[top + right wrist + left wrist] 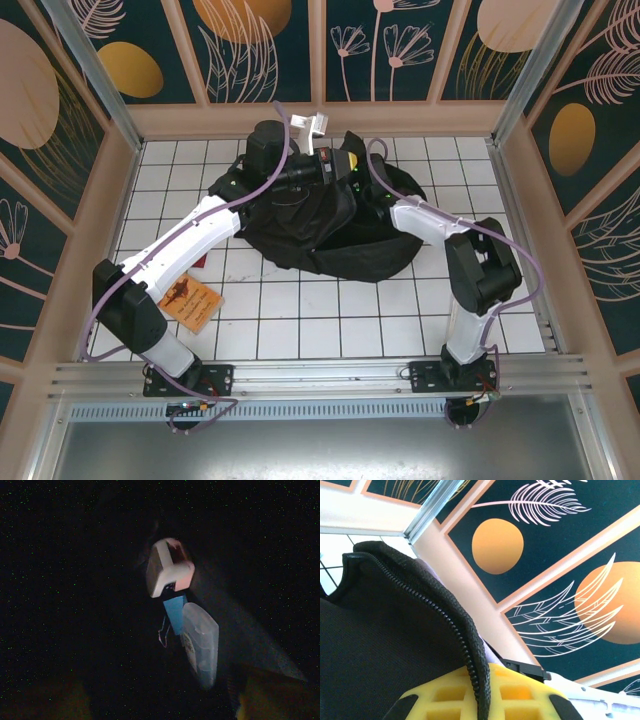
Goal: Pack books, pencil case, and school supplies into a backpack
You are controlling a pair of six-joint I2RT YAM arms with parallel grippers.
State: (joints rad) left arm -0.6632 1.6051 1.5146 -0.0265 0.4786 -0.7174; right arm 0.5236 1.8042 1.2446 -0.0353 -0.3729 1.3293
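The black backpack lies slumped at the middle of the tiled table. My left gripper is at its far top edge; in the left wrist view its yellow fingers are shut on the zipped rim of the backpack. My right arm reaches in from the right and its gripper is inside the dark bag, open, with nothing between the dim fingers. Ahead of it lie school supplies: a pink-white piece, a blue piece and a clear plastic case, perhaps the pencil case. An orange book lies near the left arm.
A small red item lies on the tiles just beyond the orange book. Walls with painted panels close the table on three sides. A metal rail carrying both arm bases runs along the near edge.
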